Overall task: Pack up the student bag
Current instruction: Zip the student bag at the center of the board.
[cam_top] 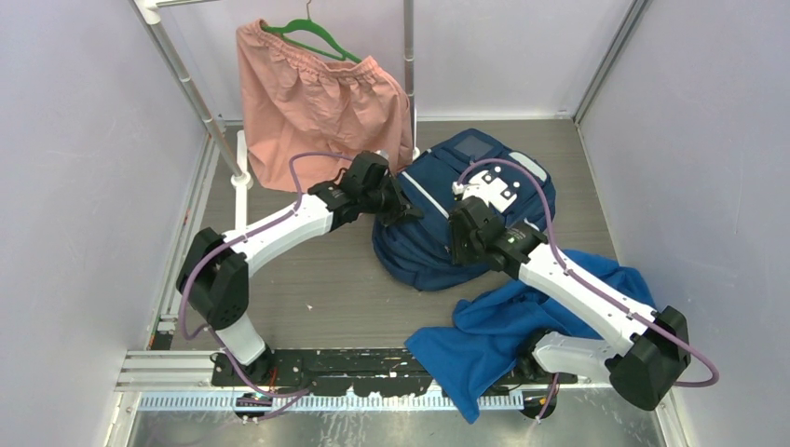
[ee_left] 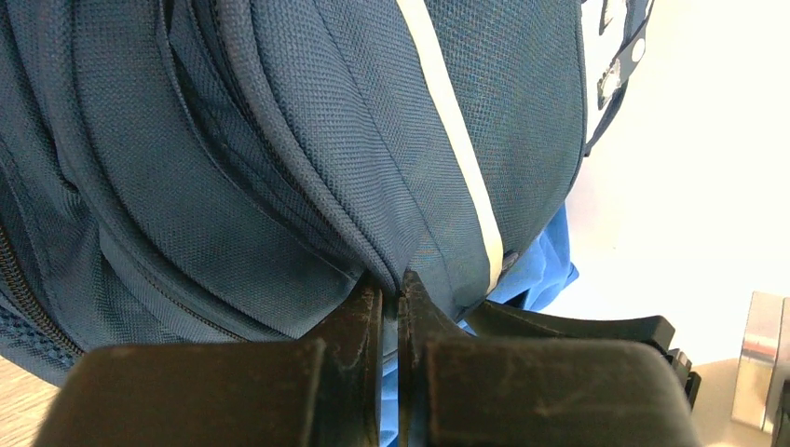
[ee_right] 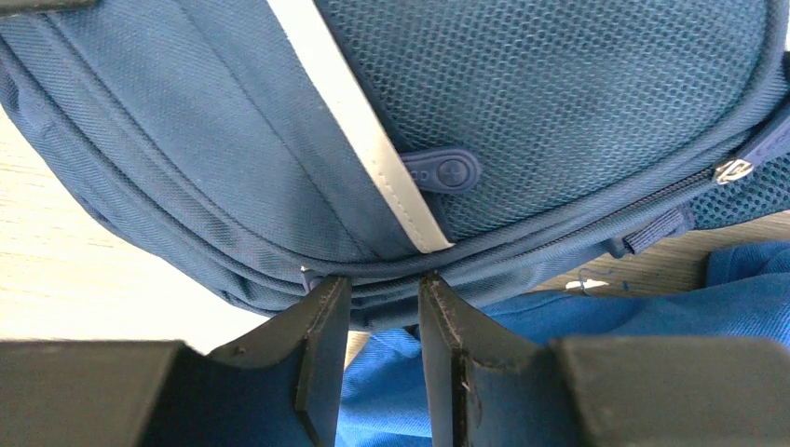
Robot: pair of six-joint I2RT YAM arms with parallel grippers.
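The student bag (cam_top: 424, 256), navy with thin white stripes, lies on the floor at centre. My left gripper (cam_top: 407, 212) is at its left side. In the left wrist view the left gripper (ee_left: 391, 284) is shut, pinching a fold of the student bag (ee_left: 307, 140) beside a white stripe. My right gripper (cam_top: 461, 256) is over the bag's near edge. In the right wrist view the right gripper (ee_right: 382, 284) stands open, its tips against the zipped seam of the student bag (ee_right: 233, 158), with nothing caught between them.
A royal-blue cloth (cam_top: 484, 345) lies crumpled under the bag's near edge and the right arm, and shows as blue cloth (ee_right: 652, 307) below the seam. Pink shorts (cam_top: 317, 102) hang on a green hanger from a metal rack (cam_top: 408, 65) at the back left. Walls enclose both sides.
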